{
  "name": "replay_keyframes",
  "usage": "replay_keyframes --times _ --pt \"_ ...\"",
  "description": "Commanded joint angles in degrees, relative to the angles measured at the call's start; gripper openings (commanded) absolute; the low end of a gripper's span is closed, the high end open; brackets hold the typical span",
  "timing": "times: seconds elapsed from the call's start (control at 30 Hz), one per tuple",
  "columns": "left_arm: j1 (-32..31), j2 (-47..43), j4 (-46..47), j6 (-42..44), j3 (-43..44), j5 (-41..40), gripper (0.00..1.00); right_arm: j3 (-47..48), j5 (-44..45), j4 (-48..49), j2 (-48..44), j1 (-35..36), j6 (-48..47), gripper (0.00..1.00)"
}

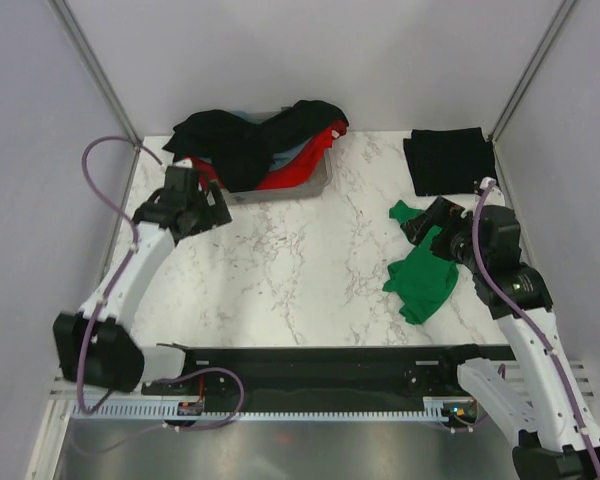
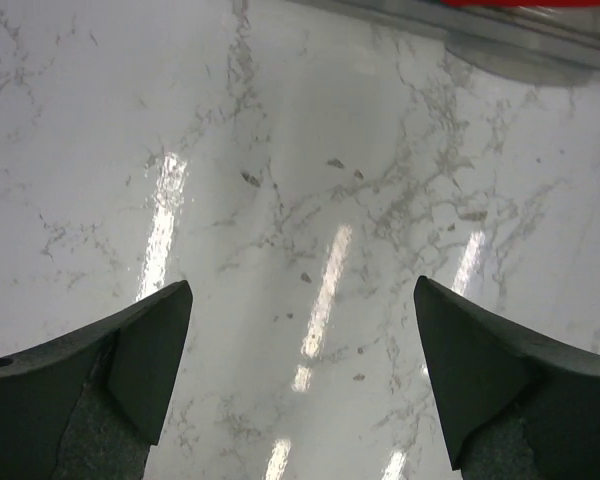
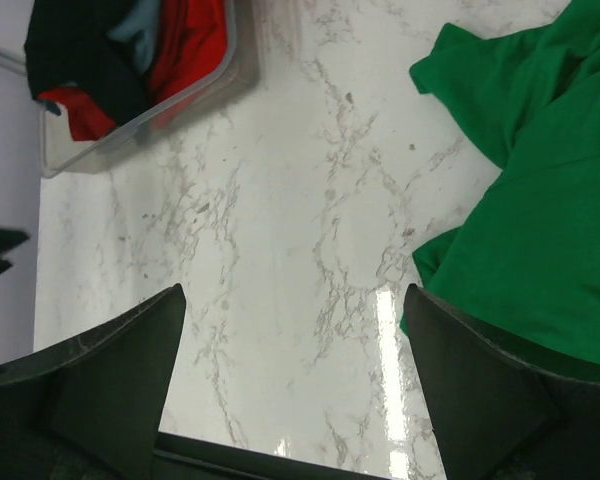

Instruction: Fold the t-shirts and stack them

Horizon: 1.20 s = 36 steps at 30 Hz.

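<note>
White marble-pattern table [image 1: 300, 280] carries everything. Translucent rectangular plastic tub [image 1: 318, 180] at far centre-left, heap of black and red fabric t-shirts [image 1: 250, 140] spilling over rim. Bright green fabric t-shirt [image 1: 423, 282] crumpled on table, right side. Folded black fabric t-shirt [image 1: 450, 160] flat at far right corner. Left gripper [image 2: 300, 288]: jaws spread wide, nothing between, above bare marble near tub. Right gripper [image 3: 292, 290]: jaws spread wide, empty, green t-shirt just beside one finger.

On the bench [image 1: 300, 270], the tub [image 1: 315, 183] sits at the far edge, left of centre, holding a heap of t-shirts [image 1: 250, 140]. A folded t-shirt [image 1: 448, 160] lies in the far right corner, and a loose t-shirt [image 1: 425, 280] lies in front of it.
</note>
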Motion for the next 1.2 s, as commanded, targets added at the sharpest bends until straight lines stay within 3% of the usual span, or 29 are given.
replay_keyframes --times 0.0,0.1,0.33,0.43,0.7,0.8,0.83,0.93,1.0,1.17 --pt "3.7 13.6 2.7 2.7 10.0 -2.7 1.00 -7.5 -5.0 2.4 -5.3 0.7 1.2 0.98" --pt "5.5 25.6 1.7 4.3 19.7 -4.9 1.00 -9.8 -5.8 0.3 -6.8 0.7 -0.5 0.98" --pt "13.1 41.5 -0.1 5.7 37.0 -4.9 0.99 -13.0 -8.1 -0.1 -8.7 0.7 -3.2 0.98" --pt "13.2 48.8 -1.6 8.0 43.5 -5.9 0.97 -13.6 -9.3 0.6 -8.2 0.7 -3.2 0.98" --pt "14.3 58.2 -2.5 9.6 48.8 -7.6 0.92 -15.2 -11.1 2.8 -7.8 0.8 -2.4 0.98" --pt "14.3 60.1 -2.5 9.4 48.7 -6.4 0.69 -15.7 -11.4 3.4 -7.6 0.7 -2.4 0.98" --pt "14.3 60.1 -2.6 9.1 48.0 -6.2 0.41 -15.7 -11.5 3.4 -7.7 0.7 -2.4 0.98" --pt "14.9 57.9 -2.7 7.6 44.9 -6.8 0.02 -15.4 -11.8 2.9 -8.5 0.7 -2.2 0.98" --pt "16.5 53.8 -3.2 4.8 42.1 -5.6 0.02 -15.2 -11.9 2.7 -9.2 0.8 -2.0 0.98" --pt "20.8 40.1 -3.5 -8.0 23.7 -3.3 0.02 -14.4 -12.6 1.5 -11.0 0.7 -0.2 0.98"
